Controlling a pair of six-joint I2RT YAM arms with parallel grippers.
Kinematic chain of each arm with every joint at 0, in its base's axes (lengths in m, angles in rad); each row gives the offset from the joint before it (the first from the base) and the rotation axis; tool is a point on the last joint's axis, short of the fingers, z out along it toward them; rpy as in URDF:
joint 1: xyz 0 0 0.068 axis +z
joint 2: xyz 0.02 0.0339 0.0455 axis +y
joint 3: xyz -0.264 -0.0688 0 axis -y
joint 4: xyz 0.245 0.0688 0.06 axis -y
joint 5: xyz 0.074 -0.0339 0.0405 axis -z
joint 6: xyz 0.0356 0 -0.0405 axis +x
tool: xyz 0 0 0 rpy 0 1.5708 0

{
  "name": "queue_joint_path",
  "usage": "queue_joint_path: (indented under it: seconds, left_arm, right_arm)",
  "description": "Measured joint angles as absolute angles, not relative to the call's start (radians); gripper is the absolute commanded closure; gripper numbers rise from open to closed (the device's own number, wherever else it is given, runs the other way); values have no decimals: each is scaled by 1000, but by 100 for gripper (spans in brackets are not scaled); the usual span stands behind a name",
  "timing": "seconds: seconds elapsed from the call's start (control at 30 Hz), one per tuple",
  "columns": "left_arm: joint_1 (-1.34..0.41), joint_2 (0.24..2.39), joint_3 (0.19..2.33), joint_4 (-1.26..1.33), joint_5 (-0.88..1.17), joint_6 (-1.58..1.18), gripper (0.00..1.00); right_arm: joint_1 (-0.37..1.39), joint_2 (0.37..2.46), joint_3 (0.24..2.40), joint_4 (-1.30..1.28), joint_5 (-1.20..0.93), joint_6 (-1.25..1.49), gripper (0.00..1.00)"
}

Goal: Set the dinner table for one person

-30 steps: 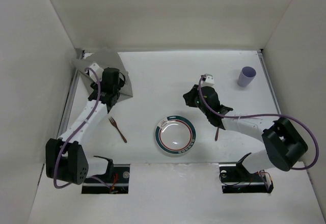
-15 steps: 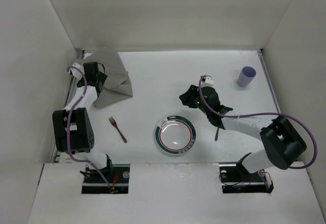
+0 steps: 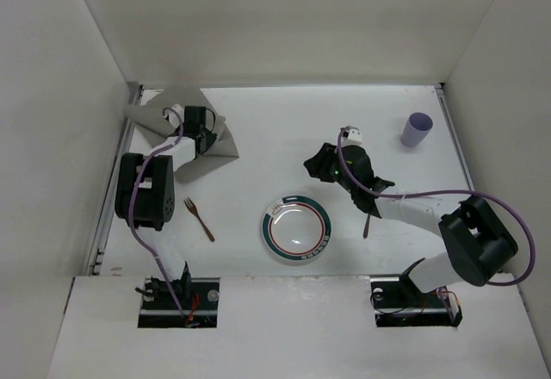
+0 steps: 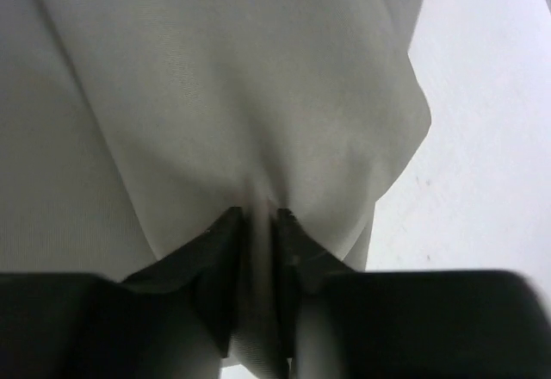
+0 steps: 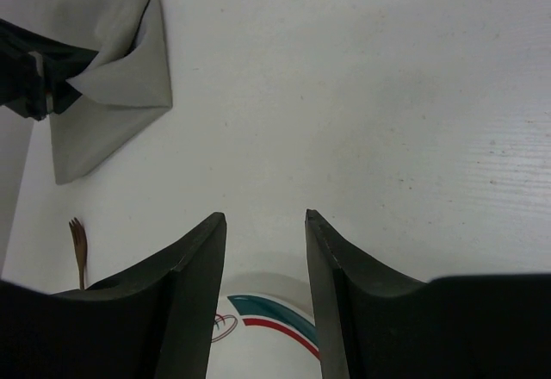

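The flat matte-white rectangular bench, with thin metal rails down its left and right edges, fills the floor of the white-walled booth, and both arm bases sit at its near edge. In the far left corner lies a rumpled grey cloth placemat, one part lifted off the surface. The left gripper is on it. Its fingers stand narrow, pinching a fold of the cloth between them. Nearer and a little to the right, a small brown fork lies flat at a slant, apart from everything. Next comes a round white plate with a green and red band around its rim, near the front edge. Beyond the plate hangs the right gripper — fingers spread wide, nothing between them, bare bench beneath. Under that arm a slim brown utensil handle pokes out; I cannot tell what kind it is. Far right, a lilac plastic cup stands upright — well apart from the rest.
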State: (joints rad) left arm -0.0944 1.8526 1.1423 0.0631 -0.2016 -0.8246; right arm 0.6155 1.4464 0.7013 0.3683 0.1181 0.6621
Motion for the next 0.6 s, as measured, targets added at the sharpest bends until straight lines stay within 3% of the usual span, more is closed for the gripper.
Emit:
queue_joint_path:
  seconds: [0.27,0.6]
  left_arm:
    - [-299,1914,1194,94,-174,-772,93]
    - [-485,1937,1219,112,-56,-577,91]
  right_arm:
    - [607,1447,698,368,116,662,52]
    - [566,1447,686,367,118,677,45]
